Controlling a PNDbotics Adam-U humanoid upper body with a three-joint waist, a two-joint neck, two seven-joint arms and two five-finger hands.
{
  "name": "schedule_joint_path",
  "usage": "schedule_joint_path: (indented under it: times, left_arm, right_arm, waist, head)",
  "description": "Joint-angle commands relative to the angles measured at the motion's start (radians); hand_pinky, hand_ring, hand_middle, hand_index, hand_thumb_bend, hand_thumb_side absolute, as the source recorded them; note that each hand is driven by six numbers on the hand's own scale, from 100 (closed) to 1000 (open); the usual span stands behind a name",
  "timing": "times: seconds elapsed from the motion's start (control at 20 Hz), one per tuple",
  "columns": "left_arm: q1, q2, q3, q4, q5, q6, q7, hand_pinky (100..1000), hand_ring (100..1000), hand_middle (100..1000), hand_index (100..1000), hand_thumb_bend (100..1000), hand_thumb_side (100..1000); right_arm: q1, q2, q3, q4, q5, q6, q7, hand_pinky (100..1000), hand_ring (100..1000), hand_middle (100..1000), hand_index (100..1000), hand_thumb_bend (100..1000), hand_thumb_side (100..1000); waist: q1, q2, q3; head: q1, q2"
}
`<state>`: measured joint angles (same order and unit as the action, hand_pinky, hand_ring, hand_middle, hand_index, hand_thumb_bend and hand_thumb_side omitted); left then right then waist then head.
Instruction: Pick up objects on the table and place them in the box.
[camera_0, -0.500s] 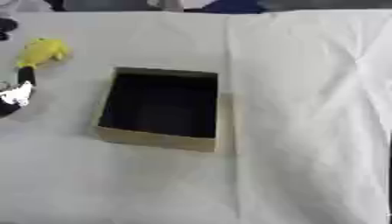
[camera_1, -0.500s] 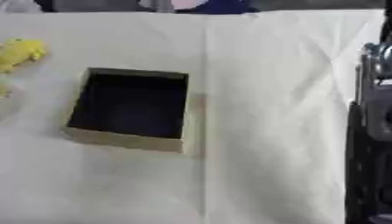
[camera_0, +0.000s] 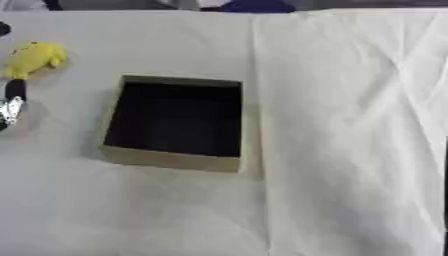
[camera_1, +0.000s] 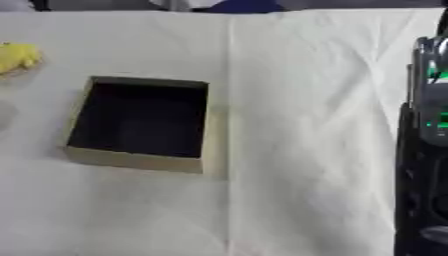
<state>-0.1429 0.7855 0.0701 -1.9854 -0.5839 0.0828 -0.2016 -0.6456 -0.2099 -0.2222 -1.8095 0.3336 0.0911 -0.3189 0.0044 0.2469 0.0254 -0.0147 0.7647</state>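
While its dark interior shows nothing inside, an open cardboard box (camera_0: 175, 122) sits on the white-covered table (camera_0: 350, 125).

Up and to the left of the box, well apart from it, a yellow toy (camera_0: 33, 58) lies on the cloth. A black-and-silver piece of the left hand (camera_0: 10, 105) shows at the left edge just below the toy; whether its fingers are open cannot be told. Along the right edge of the right eye view, the black right arm (camera_1: 424, 165) rises, its hand unseen.
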Motion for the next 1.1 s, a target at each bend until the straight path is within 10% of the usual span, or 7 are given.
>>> schedule_joint_path:
  times: [0.05,1.1]
  left_arm:
    - [-0.014,0.044,0.004,-0.015,-0.015,0.008,-0.023,830,883,926,973,100,144]
    - [-0.08,0.195,-0.027,0.123,-0.066,0.062,-0.224,883,917,944,975,348,172]
  right_arm:
    - [-0.022,-0.026,-0.009,-0.003,0.016,0.002,-0.006,786,914,538,770,108,878]
    - [-0.031,-0.051,-0.013,0.045,0.035,0.007,-0.003,787,916,531,771,106,879]
  waist:
    - [0.002,-0.015,0.0]
    - [0.005,-0.027,0.001]
  head:
    - [0.017,0.005]
    - [0.038,0.005]
